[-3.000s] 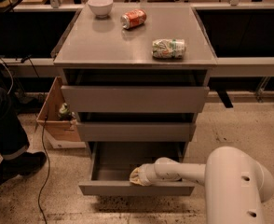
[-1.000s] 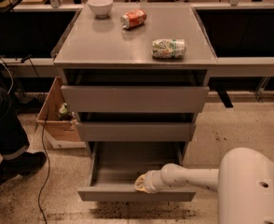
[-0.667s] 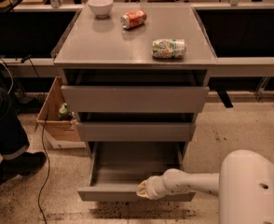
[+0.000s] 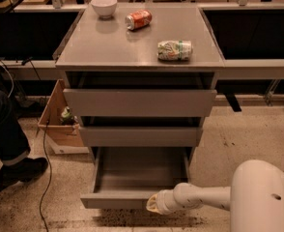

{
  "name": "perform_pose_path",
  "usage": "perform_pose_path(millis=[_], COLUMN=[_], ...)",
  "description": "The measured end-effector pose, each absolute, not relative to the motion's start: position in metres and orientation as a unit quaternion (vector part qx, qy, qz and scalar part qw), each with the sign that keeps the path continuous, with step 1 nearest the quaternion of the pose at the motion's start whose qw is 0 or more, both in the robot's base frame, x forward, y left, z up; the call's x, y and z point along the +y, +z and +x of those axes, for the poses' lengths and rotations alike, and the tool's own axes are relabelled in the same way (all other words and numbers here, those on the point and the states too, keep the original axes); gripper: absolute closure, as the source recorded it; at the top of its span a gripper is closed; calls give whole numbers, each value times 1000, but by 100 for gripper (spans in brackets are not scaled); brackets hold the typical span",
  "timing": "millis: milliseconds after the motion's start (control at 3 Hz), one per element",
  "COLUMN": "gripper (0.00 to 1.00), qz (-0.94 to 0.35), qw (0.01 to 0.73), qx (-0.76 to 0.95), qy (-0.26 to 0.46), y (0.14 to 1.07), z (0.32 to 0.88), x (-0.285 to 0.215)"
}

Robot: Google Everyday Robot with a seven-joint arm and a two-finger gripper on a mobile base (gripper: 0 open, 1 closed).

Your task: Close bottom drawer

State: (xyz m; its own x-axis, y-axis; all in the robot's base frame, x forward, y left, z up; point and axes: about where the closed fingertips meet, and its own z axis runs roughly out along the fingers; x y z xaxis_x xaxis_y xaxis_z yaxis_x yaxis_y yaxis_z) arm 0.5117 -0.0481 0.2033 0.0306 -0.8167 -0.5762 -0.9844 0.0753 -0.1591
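The bottom drawer (image 4: 114, 200) is the lowest of the grey cabinet's three and stands pulled far out, showing its deep empty tray (image 4: 137, 170). Its flat front panel runs along the bottom of the view. My gripper (image 4: 152, 203) sits at the end of the white arm, which comes in from the lower right. It is at the right part of the drawer's front panel, lower than its top edge and touching or nearly touching it.
The middle drawer front (image 4: 141, 136) and the top drawer front (image 4: 139, 102) sit above. On the cabinet top are a white bowl (image 4: 104, 6), an orange can (image 4: 138, 19) and a crushed can (image 4: 175, 50). A cardboard box (image 4: 60, 124) and a person's leg and shoe (image 4: 11, 149) are at left.
My gripper has moved out of the drawer tray toward me and down, ending at the front panel's outer side. The drawer itself has stayed pulled out.
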Motion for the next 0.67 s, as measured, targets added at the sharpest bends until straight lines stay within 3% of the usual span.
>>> perform_pose_path(millis=[667], gripper=[100], qz=[-672], qw=[305], qx=[657], qy=[156], y=[169], z=[508], x=[-50])
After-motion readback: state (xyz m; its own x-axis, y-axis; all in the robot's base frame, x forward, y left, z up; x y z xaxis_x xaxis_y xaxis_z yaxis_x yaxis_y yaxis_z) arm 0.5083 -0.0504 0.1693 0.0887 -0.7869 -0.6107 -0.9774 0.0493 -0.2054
